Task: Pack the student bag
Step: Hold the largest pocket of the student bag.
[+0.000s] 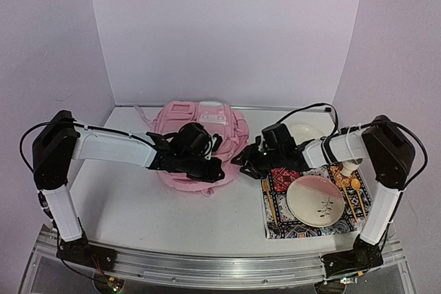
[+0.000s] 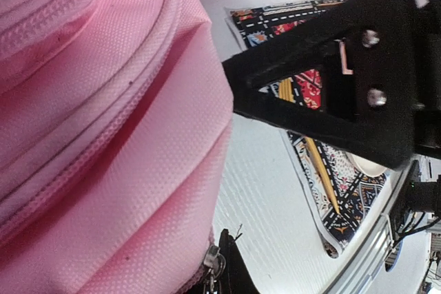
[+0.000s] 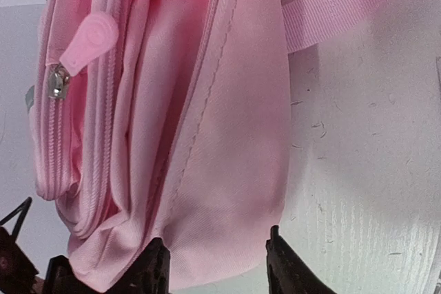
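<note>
The student bag (image 1: 186, 125), a soft pink backpack, lies at the middle back of the table. My left gripper (image 1: 209, 168) rests on its near front edge. In the left wrist view the pink fabric (image 2: 103, 135) fills the left side, and a metal zipper pull (image 2: 213, 261) sits pinched against my black finger (image 2: 238, 270); the other finger is hidden. My right gripper (image 1: 245, 161) is at the bag's right edge. In the right wrist view it (image 3: 217, 270) is open, and its fingers (image 3: 155, 270) straddle a corner of the bag (image 3: 207, 135).
A patterned mat (image 1: 303, 228) lies at the right front with a pink plate (image 1: 298, 194), wooden utensils (image 1: 350, 201) and a gold fork (image 1: 267, 201). A white bowl (image 1: 306, 131) and a cup (image 1: 350, 166) stand behind it. A bag strap (image 3: 337, 5) lies on the table.
</note>
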